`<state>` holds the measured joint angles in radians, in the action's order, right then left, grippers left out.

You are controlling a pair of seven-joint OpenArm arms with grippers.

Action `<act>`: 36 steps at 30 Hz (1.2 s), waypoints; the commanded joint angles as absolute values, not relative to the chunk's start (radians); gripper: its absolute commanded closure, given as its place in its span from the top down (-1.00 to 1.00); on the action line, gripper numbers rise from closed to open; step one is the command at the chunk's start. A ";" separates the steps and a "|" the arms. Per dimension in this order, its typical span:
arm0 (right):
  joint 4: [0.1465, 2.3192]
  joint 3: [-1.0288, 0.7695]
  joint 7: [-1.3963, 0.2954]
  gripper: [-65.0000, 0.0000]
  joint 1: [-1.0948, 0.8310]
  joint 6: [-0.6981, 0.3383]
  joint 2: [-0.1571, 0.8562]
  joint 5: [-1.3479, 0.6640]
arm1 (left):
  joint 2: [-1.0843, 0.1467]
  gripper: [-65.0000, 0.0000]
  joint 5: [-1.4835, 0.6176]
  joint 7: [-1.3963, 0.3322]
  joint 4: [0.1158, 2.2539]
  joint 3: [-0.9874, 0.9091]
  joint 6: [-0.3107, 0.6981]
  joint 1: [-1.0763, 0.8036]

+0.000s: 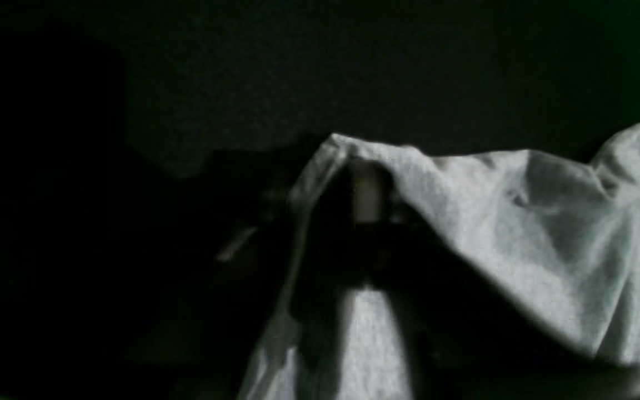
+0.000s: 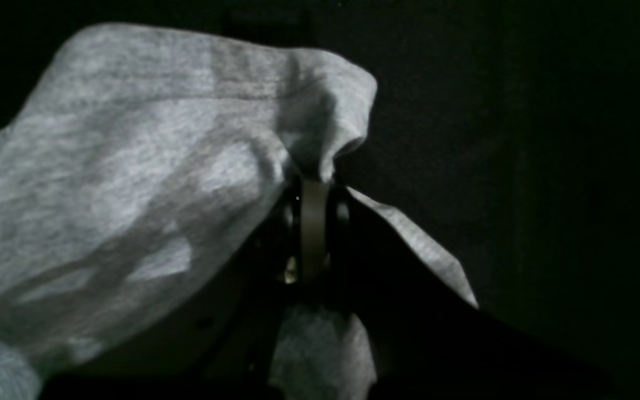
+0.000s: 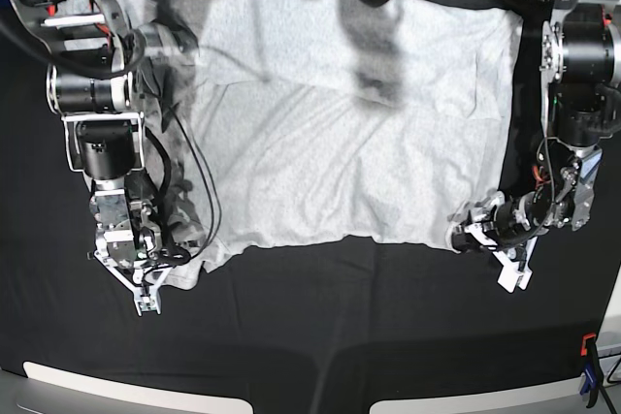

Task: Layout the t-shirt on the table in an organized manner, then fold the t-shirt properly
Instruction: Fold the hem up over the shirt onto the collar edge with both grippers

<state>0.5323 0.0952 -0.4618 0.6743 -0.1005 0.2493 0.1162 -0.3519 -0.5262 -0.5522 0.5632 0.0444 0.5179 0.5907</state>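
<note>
Grey cotton t-shirt (image 3: 340, 133) is pinched at one near corner by right gripper, with left gripper (image 3: 473, 235) closing on the other; pull evenly, low over the table (image 3: 340, 336).

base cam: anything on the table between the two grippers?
Only the t-shirt hem, sagging between left gripper and right gripper; bare table nearer the camera.

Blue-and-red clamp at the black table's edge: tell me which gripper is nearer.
Left. The left gripper is closing on the white cotton t-shirt corner on the blue-and-red clamp side; the right gripper pinches the opposite corner.
</note>
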 commanded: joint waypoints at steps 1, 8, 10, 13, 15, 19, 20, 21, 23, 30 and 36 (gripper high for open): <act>0.551 0.092 -0.465 -1.00 0.712 -0.098 0.258 0.121 | -0.364 -1.00 -0.542 -0.525 0.576 0.041 0.524 0.624; 0.634 0.092 -0.525 -1.00 0.711 -0.113 0.266 0.125 | -0.368 -1.00 -0.542 -0.611 0.626 0.041 0.524 0.632; 0.667 0.092 -0.533 -1.00 0.709 -0.134 0.266 0.129 | -0.372 -1.00 -0.543 -0.624 0.665 0.041 0.524 0.632; 0.731 0.092 -0.550 -1.00 0.692 -0.155 0.266 0.128 | -0.377 -1.00 -0.543 -0.639 0.729 0.041 0.524 0.631; 0.789 0.092 -0.557 -1.00 0.662 -0.159 0.269 0.128 | -0.382 -1.00 -0.543 -0.655 0.770 0.041 0.524 0.628; 0.962 0.092 -0.568 -1.00 0.555 -0.159 0.288 0.128 | -0.400 -1.00 -0.543 -0.682 0.868 0.041 0.524 0.593; 1.015 0.092 -0.575 -1.00 0.521 -0.159 0.297 0.128 | -0.406 -1.00 -0.543 -0.686 0.905 0.041 0.524 0.572; 1.071 0.092 -0.585 -1.00 0.484 -0.159 0.306 0.128 | -0.415 -1.00 -0.543 -0.687 0.948 0.041 0.524 0.544; 1.190 0.091 -0.599 -1.00 0.407 -0.159 0.327 0.128 | -0.435 -1.00 -0.548 -0.689 1.048 0.041 0.524 0.481; 1.601 0.089 -0.671 -1.00 0.130 -0.157 0.414 0.128 | -0.554 -1.00 -0.568 -0.688 1.484 0.040 0.465 0.211; 1.893 -0.001 -0.714 -1.00 -0.104 -0.158 0.451 0.132 | -0.649 -1.00 -0.470 -0.734 1.814 0.038 0.379 0.015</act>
